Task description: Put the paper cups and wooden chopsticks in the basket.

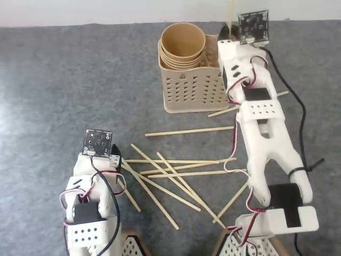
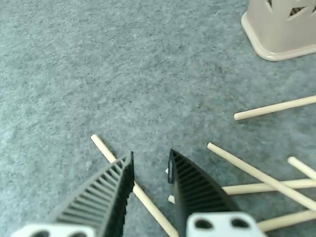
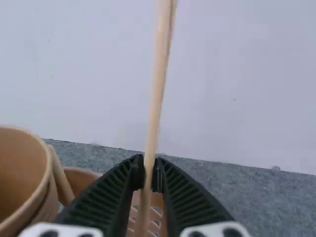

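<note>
High view: right gripper point(image 1: 230, 33) clenched on one wooden chopstick point(image 1: 230, 13), long axis vertical, directly over a corner of the basket point(image 1: 194, 93), beside the stacked paper cups point(image 1: 183, 40). Recommended next: lower straight down, then release. On the grey carpet point(image 1: 64, 80), loose chopsticks point(image 1: 176, 173) scattered, nearest the left gripper point(image 1: 117, 159). Left wrist view: left gripper released, a floor chopstick point(image 2: 106, 150) lying diagonally beneath the parted jaws. Right wrist view: stick pinched between closed jaws, rising past a pale wall point(image 3: 247, 74), cup rims just beside.
</note>
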Controlling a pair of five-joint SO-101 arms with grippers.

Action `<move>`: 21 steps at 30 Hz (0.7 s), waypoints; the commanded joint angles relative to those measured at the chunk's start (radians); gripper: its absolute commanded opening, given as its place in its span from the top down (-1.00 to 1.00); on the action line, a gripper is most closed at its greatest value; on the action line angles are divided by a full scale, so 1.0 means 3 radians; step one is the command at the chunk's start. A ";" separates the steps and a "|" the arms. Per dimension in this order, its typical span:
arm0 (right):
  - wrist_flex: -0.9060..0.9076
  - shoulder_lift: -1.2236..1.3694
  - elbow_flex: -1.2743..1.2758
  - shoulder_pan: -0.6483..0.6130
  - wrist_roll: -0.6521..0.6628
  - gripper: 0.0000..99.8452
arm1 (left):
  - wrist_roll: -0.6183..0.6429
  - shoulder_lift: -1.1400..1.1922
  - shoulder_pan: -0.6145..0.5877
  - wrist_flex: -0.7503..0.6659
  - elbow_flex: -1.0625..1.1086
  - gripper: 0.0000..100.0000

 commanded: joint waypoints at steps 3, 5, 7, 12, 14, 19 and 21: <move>-0.0074 -0.0130 0.0302 0.0023 0.0348 0.60 | -0.0031 0.0005 0.0041 -0.0082 -0.0018 0.79; -0.0074 -0.0253 0.0414 -0.0023 0.0430 0.56 | -0.0031 0.0005 0.0041 -0.0082 -0.0018 0.79; -0.0074 -0.0396 0.0486 -0.0054 0.0465 0.58 | -0.0031 0.0005 0.0036 -0.0082 -0.0018 0.79; 0.0100 -0.0754 0.0517 -0.0105 0.0491 0.66 | -0.0031 0.0005 0.0031 -0.0082 -0.0018 0.79; 0.0248 -0.0903 0.0486 -0.0110 0.0568 0.66 | -0.0031 0.0005 0.0031 -0.0082 -0.0018 0.79; 0.0667 -0.1363 0.0179 -0.0090 0.0634 0.66 | -0.0031 0.0005 0.0031 -0.0082 -0.0018 0.79; 0.0933 -0.1562 -0.0036 -0.0090 0.0634 0.66 | -0.0031 0.0005 0.0031 -0.0082 -0.0018 0.79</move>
